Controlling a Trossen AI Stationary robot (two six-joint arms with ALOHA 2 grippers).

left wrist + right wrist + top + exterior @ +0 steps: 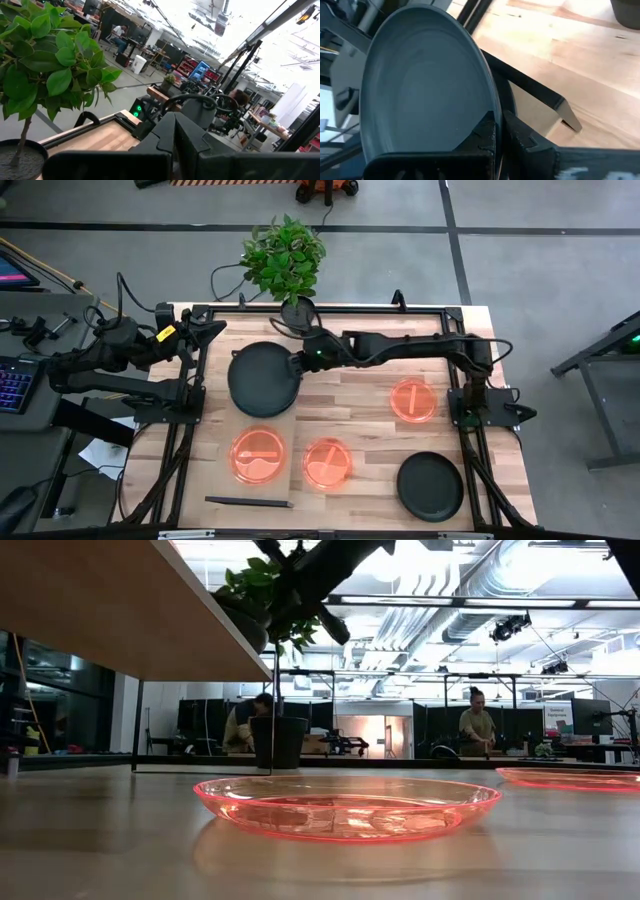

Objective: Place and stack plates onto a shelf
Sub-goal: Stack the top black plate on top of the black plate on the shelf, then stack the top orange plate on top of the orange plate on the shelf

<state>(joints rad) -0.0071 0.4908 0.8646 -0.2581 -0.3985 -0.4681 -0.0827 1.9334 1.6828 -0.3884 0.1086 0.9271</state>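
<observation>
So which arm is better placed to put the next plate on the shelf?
The right. Its gripper is already shut on the rim of a dark plate, reached across the table. The left gripper waits at the table's back left edge, holding nothing.

A plate [264, 379] sits near the table's [350, 402] back left. Three plates [258, 455] [327, 463] [430, 486] line the front edge; another [412, 400] lies toward the right edge. A plant [285, 258] stands behind.
</observation>
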